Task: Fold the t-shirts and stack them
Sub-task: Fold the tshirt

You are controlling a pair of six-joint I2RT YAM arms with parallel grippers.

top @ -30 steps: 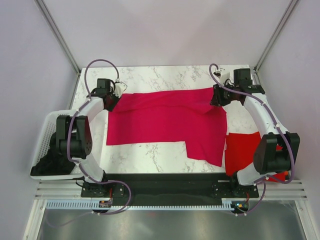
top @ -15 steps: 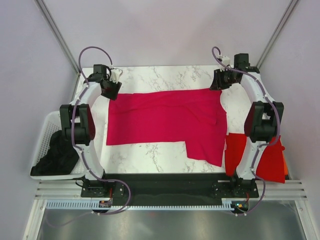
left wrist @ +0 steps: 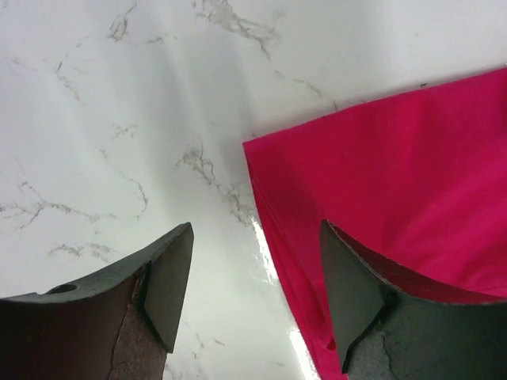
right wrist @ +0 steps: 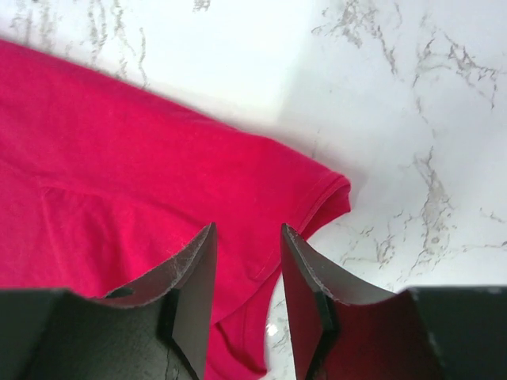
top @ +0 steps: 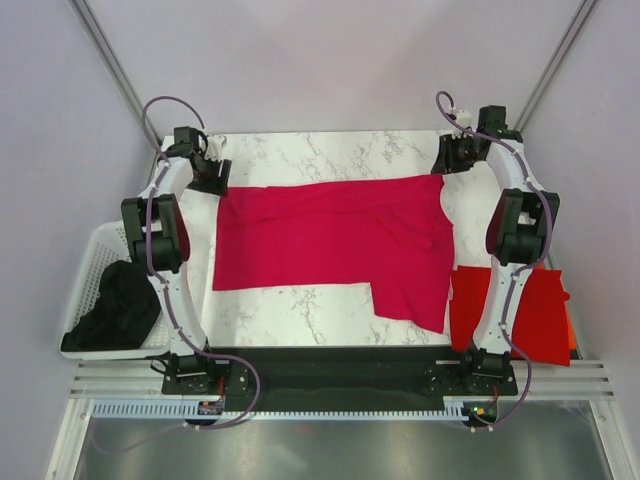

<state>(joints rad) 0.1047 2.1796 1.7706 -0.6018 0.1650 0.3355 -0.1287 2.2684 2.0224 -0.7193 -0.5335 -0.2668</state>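
A crimson-pink t-shirt lies spread flat across the marble table, with one flap reaching toward the near right. My left gripper is open and empty just above the shirt's far left corner; its right finger is over the cloth edge. My right gripper is open and empty over the shirt's far right corner, whose hem shows past the fingers. A bright red t-shirt lies at the near right, partly hidden by the right arm. A sliver of orange cloth shows beside it.
A white basket with a black cloth in it stands off the table's left edge. Both arms reach along the table's sides to its far corners. Bare marble shows behind the shirt and at the near left.
Both grippers have moved off the shirt's far corners, outward and toward the table's far edge. The shirt's far right corner now lies flatter. The arms are stretched out more.
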